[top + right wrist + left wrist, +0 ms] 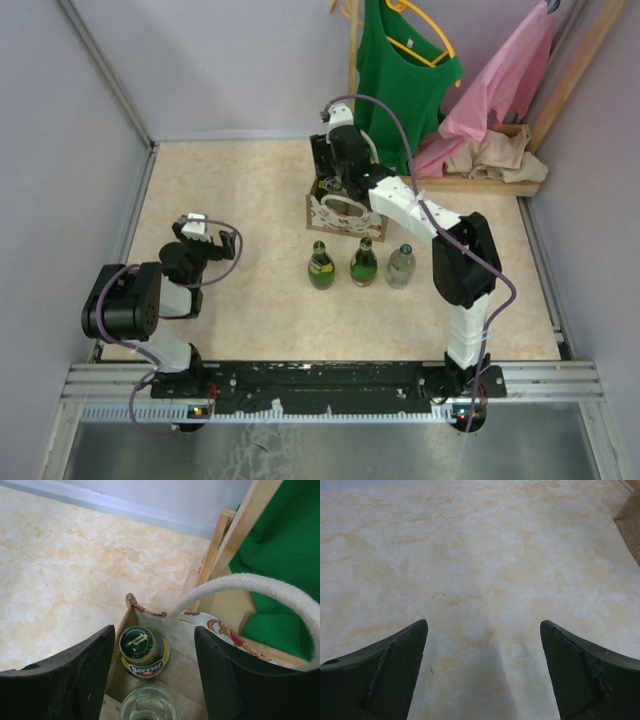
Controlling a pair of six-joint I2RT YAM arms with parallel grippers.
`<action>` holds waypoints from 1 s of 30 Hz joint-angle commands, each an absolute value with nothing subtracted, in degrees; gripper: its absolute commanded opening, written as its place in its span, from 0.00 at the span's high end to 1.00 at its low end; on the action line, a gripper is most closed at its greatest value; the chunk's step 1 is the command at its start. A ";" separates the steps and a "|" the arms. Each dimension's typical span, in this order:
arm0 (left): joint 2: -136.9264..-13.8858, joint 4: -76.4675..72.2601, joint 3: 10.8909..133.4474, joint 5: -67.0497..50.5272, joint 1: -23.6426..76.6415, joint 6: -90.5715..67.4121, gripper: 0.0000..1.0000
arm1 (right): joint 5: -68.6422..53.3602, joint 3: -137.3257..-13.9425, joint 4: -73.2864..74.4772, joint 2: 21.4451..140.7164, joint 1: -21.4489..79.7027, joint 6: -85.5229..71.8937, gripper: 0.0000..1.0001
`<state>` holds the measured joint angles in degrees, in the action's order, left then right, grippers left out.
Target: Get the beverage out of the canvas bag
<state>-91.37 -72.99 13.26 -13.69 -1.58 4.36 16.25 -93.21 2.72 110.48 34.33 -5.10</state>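
Observation:
The tan canvas bag (pixel 345 214) with a white patterned front stands at the back middle of the table. In the right wrist view I look down into the bag (pixel 127 611): a green Perrier bottle (pixel 138 647) with a green cap stands in its far left corner, and a clear bottle (pixel 148 704) stands nearer. One white rope handle (pixel 250 583) arches over the opening. My right gripper (pixel 152 672) is open, just above the bag's mouth, its fingers either side of the bottles. My left gripper (pixel 482 675) is open and empty over bare tabletop, far left of the bag.
Three bottles stand in a row in front of the bag: two green (pixel 321 266) (pixel 363 263) and one clear (pixel 401 265). A wooden clothes rack (pixel 480 183) with a green top (pixel 405 75), a pink garment (pixel 500 85) and beige cloth stands behind the bag.

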 commanded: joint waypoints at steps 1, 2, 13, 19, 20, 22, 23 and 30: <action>-91.41 -73.56 13.88 -13.74 -1.18 4.61 0.00 | 15.36 -97.24 2.87 111.16 34.02 -4.29 0.35; -91.36 -73.56 13.89 -13.71 -1.19 4.62 0.00 | 15.41 -96.67 2.67 110.99 34.01 -4.46 0.35; -91.40 -73.54 13.89 -13.75 -1.23 4.66 0.00 | 14.81 -89.03 1.02 106.47 34.01 -5.84 0.35; -91.41 -73.56 13.89 -13.77 -1.21 4.65 0.00 | 14.24 -82.57 0.16 102.17 34.01 -6.83 0.34; -91.41 -73.56 13.89 -13.79 -1.15 4.66 0.00 | 14.16 -81.86 0.10 101.84 34.01 -6.96 0.34; -91.40 -73.56 13.89 -13.78 -1.19 4.61 0.00 | 13.94 -80.92 0.00 101.35 34.03 -7.03 0.34; -91.41 -73.56 13.89 -13.72 -1.20 4.65 0.00 | 13.90 -80.69 -0.04 101.35 34.02 -7.09 0.34; -91.41 -73.55 13.89 -13.76 -1.23 4.65 0.00 | 14.08 -81.43 -0.03 103.57 34.10 -6.80 0.37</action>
